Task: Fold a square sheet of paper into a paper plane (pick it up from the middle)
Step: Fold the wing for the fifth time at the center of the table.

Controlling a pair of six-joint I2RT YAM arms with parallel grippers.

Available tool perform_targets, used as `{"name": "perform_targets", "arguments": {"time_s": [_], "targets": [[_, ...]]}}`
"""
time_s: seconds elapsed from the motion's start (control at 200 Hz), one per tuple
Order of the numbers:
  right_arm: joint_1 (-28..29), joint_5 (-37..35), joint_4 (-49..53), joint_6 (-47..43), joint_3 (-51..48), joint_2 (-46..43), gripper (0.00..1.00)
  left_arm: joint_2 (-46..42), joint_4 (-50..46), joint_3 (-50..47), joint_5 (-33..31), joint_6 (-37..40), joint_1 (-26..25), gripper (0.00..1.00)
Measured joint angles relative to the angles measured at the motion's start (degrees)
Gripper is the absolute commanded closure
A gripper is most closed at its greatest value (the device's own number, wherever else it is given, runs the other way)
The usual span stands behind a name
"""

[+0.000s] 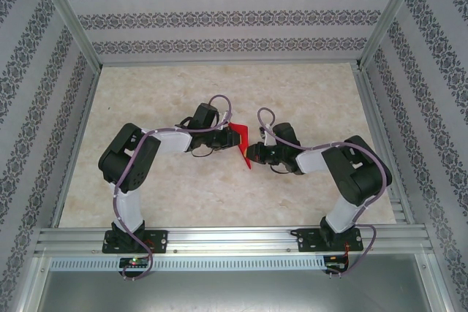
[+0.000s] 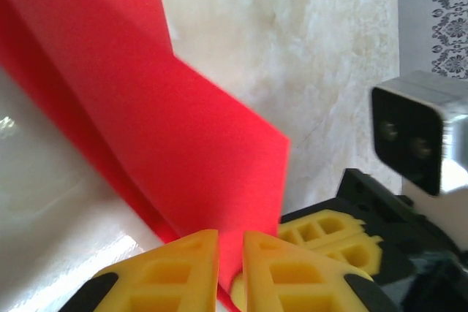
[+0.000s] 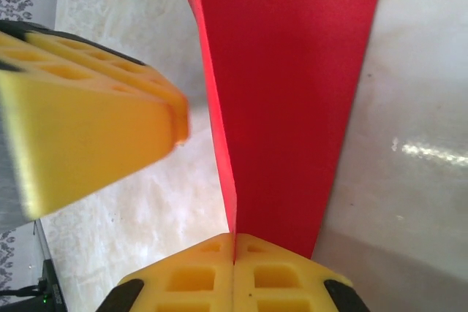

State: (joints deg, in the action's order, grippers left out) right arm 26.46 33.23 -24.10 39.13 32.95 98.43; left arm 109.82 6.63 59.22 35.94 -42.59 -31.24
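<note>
**Red paper sheet** (image 1: 240, 142)
- Location: held up off the table (image 1: 183, 195), over its middle, between the two arms. It stood on edge rather than lying flat.
- Condition: folded, with a sharp crease along its length and layers overlapping. In the right wrist view it tapered toward the fingers gripping it.

**Left gripper** (image 2: 230, 246)
- Came at the sheet from the left.
- Its yellow fingers (image 2: 183, 272) were partly open with the sheet's lower edge between them, not pinching it.

**Right gripper** (image 3: 234, 242)
- Came at the sheet from the right, slightly nearer than the left gripper.
- Its fingers were pressed flat together, with the creased edge running into the seam between them, pinching it.
- The two grippers sat just beside each other.

**Table**
- Pale marbled surface, with patterned walls (image 1: 219, 20) on the left, right and far sides.
</note>
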Motion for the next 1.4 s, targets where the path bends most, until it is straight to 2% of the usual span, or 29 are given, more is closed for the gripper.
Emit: {"name": "perform_targets", "arguments": {"time_s": [0.769, 1.399], "targets": [[-2.51, 5.49, -10.32, 11.56, -2.71, 5.42, 1.00, 5.16, 5.57, -1.11, 3.21, 0.04, -0.04, 0.84], [-2.73, 5.46, -10.03, 13.75, -2.67, 5.66, 1.00, 6.86, 7.89, -0.09, 3.91, 0.48, -0.37, 0.86]]}}
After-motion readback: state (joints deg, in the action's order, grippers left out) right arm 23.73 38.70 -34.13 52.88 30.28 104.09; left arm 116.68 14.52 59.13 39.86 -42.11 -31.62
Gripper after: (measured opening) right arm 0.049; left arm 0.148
